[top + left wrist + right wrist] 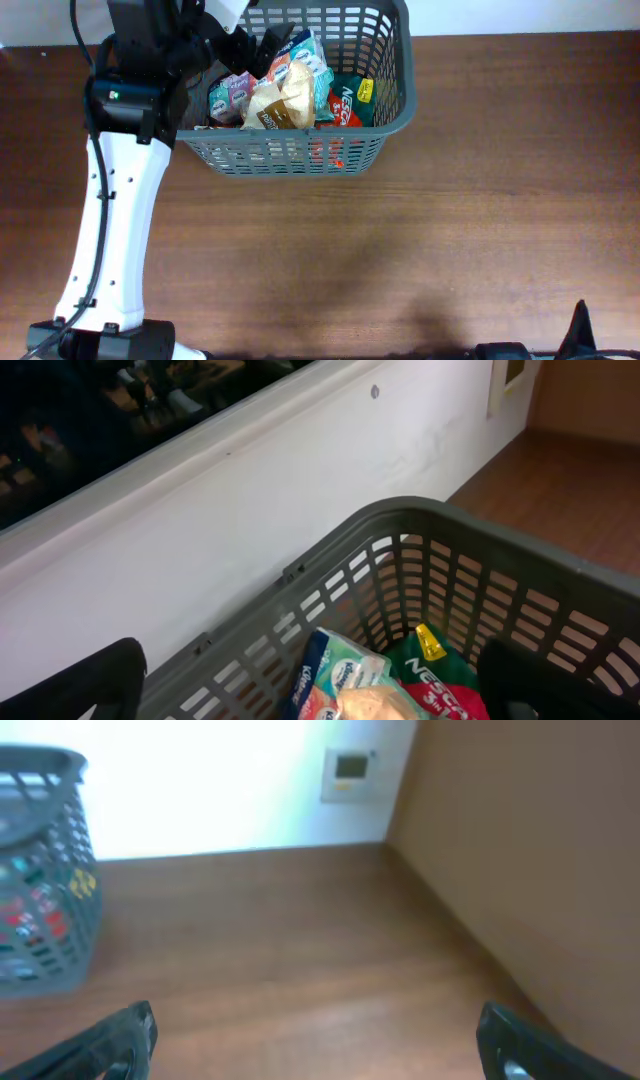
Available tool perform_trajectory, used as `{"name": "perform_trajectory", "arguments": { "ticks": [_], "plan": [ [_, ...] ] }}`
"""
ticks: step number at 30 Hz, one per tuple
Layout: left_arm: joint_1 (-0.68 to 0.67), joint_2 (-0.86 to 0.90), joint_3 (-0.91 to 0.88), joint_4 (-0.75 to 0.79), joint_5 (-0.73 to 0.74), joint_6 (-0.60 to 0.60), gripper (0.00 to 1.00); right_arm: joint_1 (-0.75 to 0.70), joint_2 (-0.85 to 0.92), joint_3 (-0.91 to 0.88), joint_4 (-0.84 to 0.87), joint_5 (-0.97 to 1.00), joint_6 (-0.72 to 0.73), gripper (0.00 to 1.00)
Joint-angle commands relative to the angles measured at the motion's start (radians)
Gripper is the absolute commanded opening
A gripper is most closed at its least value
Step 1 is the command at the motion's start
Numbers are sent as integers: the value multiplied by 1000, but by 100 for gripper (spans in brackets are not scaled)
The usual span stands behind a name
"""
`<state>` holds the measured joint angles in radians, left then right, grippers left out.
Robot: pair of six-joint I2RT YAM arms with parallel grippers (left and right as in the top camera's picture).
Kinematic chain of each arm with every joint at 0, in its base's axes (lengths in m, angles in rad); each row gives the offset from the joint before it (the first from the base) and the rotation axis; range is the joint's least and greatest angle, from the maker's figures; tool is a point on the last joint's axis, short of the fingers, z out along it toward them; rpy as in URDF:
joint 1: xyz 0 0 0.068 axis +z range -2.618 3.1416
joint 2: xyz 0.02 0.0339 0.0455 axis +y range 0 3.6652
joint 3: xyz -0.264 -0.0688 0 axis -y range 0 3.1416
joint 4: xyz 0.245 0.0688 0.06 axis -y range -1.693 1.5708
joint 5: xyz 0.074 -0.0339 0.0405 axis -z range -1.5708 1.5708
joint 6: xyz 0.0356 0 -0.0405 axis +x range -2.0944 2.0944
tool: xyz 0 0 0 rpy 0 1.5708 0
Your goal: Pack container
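The dark grey basket point(392, 110) stands at the back of the table, left of centre. It holds several packets: a tan bag point(282, 100), a blue-and-white tissue pack point(312, 62) and a red-green Nescafe packet point(345, 102). My left gripper point(262, 42) hovers over the basket's far left corner, open and empty. In the left wrist view the basket rim point(440, 515), tissue pack point(335, 672) and Nescafe packet point(440, 685) lie between its spread fingers point(320, 690). My right gripper point(318, 1040) is open and empty, high above the table's front right edge point(578, 335). The basket point(45, 880) shows far left in its view.
The brown wooden table point(400, 250) stretches in front of and right of the basket. A white wall point(250, 530) runs right behind the basket. A brown side wall point(520, 850) stands at the right in the right wrist view.
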<state>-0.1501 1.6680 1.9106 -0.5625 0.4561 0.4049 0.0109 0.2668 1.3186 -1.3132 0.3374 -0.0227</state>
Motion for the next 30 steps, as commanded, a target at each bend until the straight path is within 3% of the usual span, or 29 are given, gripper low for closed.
{"name": "perform_trajectory", "arguments": {
  "ticks": [1, 8, 17, 30],
  "plan": [
    [2, -11, 15, 2, -8, 13, 99, 11, -9, 7, 42, -40, 17, 99],
    [2, -11, 14, 2, -8, 13, 99, 28, -9, -69, 149, -130, 17, 99],
    [2, -11, 14, 1, -8, 13, 99, 28, -9, -275, 626, -451, 17, 99],
    [2, -11, 15, 1, -8, 13, 99, 28, -8, -306, 682, -378, 0, 99]
  ]
}}
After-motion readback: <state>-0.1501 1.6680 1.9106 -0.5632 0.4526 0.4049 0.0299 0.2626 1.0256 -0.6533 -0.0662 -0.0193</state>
